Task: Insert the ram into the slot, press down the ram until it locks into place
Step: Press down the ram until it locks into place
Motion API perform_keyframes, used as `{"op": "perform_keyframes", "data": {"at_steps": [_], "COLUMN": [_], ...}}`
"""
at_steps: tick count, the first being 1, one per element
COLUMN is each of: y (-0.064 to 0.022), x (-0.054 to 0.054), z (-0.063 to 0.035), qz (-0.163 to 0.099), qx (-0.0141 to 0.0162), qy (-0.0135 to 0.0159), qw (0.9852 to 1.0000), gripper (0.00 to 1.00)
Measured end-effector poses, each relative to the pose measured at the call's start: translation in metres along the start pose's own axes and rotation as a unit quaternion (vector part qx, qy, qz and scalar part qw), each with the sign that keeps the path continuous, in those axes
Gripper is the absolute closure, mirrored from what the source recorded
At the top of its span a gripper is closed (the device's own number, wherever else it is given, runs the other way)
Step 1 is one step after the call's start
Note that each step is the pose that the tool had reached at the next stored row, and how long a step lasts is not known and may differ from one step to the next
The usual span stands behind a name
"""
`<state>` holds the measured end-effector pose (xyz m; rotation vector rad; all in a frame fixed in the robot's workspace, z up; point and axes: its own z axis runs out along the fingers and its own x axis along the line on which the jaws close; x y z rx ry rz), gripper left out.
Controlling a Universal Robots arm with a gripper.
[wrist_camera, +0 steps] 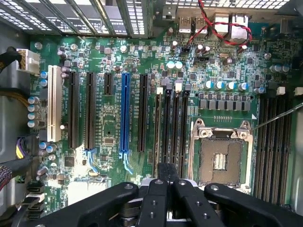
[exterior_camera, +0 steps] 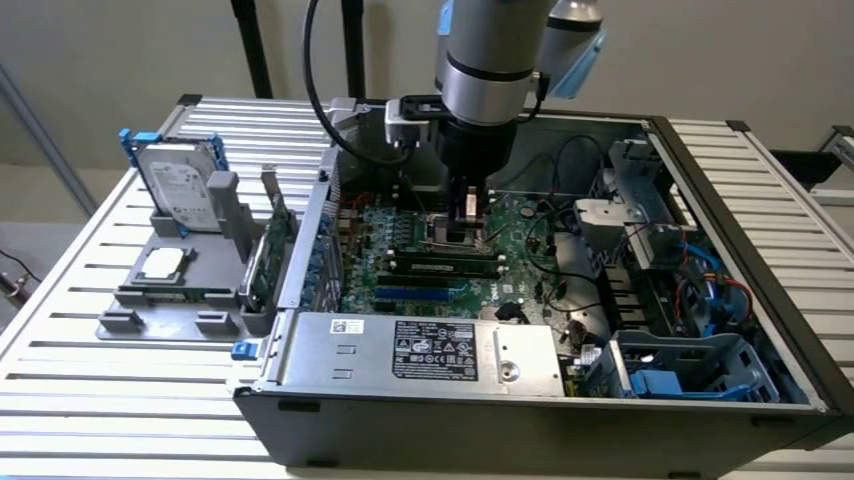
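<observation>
The ram (exterior_camera: 441,265) is lying along a black slot (exterior_camera: 396,270) just below the centre of the exterior view. It is looking seated, although the end clips are too small to judge. The gripper (exterior_camera: 467,222) is hanging just above it, over the socket (wrist_camera: 220,158), probably because pressing down needs a vertical approach. In the wrist view the gripper (wrist_camera: 165,182) is keeping its jaws close together, with nothing between them.

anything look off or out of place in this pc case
Nothing looks damaged or spilled. The processor socket is bare, and a hard drive stands outside the case on a gray fixture, seemingly on purpose.
</observation>
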<state>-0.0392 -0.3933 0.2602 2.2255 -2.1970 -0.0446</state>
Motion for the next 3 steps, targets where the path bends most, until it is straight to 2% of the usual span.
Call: {"op": "perform_keyframes", "data": {"at_steps": [3], "y": [0.0000], "x": [0.0000], "z": [0.0000], "qz": [0.000], "qx": [0.0000], "qy": [0.0000], "qw": [1.0000], "gripper": [0.89]}}
